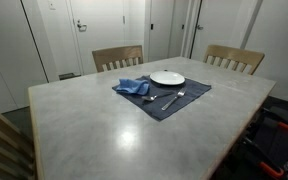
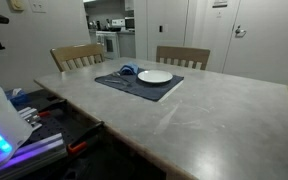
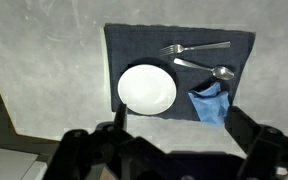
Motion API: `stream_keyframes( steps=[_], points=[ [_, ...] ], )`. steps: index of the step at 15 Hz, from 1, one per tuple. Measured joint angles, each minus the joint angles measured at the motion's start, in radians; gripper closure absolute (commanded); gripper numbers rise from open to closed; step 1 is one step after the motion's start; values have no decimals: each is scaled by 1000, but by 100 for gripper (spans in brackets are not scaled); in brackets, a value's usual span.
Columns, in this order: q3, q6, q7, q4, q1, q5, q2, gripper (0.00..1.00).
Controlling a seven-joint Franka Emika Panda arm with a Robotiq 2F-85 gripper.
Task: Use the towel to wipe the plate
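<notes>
A white plate [image 1: 167, 78] [image 2: 154, 76] [image 3: 147, 88] lies on a dark placemat [image 1: 184, 106] [image 2: 134, 88] [image 3: 134, 45] on the far half of the grey table. A crumpled blue towel [image 1: 134, 87] [image 2: 126, 72] [image 3: 210, 102] lies on the mat beside the plate. My gripper [image 3: 179, 135] shows only in the wrist view. Its two fingers are spread wide and empty, high above the table, over the mat's far edge between plate and towel. The arm's white base is in the second exterior view.
A fork [image 3: 194, 47] [image 1: 172, 99] and a spoon [image 3: 209, 68] lie on the mat next to the plate. Two wooden chairs [image 1: 117, 57] [image 1: 234, 58] stand at the table's [image 1: 94, 130] far side. Equipment sits on the floor [image 2: 44, 130].
</notes>
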Motion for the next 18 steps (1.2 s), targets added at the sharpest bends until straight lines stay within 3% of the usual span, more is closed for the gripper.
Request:
stream_keyframes(
  steps=[18],
  points=[
    [54,99,-18,229,92,56,387,0]
  ],
)
